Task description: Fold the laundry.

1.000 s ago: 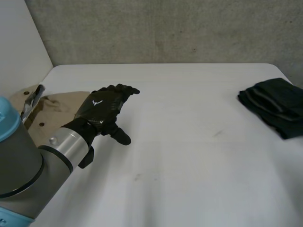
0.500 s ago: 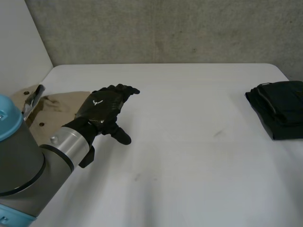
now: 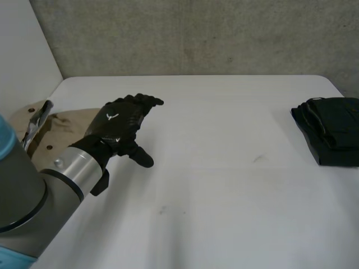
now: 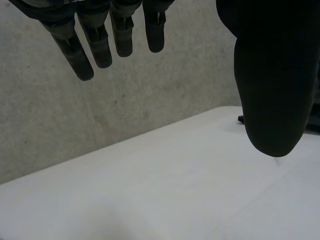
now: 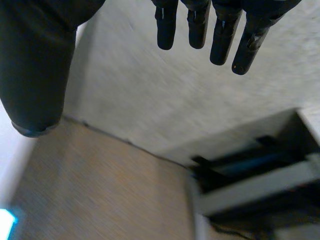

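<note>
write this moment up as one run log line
left hand: open, empty, over the left of the table | right hand: open, empty | dark cloth: folded, at the table's right edge, untouched

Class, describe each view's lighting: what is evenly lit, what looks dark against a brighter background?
Head view: white table evenly lit, no glare; folded dark cloth shows little detail. Left wrist view: left hand dark against pale wall. Right wrist view: right hand dark against brighter wall.
</note>
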Robot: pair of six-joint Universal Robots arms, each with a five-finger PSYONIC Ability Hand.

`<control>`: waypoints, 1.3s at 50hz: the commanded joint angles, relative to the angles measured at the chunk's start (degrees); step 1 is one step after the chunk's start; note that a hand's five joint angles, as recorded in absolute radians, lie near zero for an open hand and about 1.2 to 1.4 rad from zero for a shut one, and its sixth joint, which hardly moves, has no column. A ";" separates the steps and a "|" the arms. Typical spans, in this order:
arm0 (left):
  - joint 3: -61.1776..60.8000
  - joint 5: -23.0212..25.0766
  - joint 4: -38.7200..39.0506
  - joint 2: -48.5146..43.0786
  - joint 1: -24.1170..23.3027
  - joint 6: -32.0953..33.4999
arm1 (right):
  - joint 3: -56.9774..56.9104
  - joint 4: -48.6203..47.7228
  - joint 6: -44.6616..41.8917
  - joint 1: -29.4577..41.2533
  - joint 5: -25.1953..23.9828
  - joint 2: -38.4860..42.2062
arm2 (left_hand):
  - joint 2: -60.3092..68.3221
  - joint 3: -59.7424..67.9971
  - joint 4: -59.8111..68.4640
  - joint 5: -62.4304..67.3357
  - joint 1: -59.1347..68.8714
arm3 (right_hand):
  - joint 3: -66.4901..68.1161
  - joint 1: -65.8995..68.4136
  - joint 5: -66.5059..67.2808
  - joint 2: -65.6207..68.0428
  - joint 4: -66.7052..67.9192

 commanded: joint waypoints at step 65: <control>29.60 -2.30 -4.21 -30.82 29.56 35.72 | 61.40 -23.08 9.99 43.99 -23.34 -39.26 | 66.94 66.68 67.08 67.16 66.76 | -1.88 -1.19 -3.63 -2.14 -2.89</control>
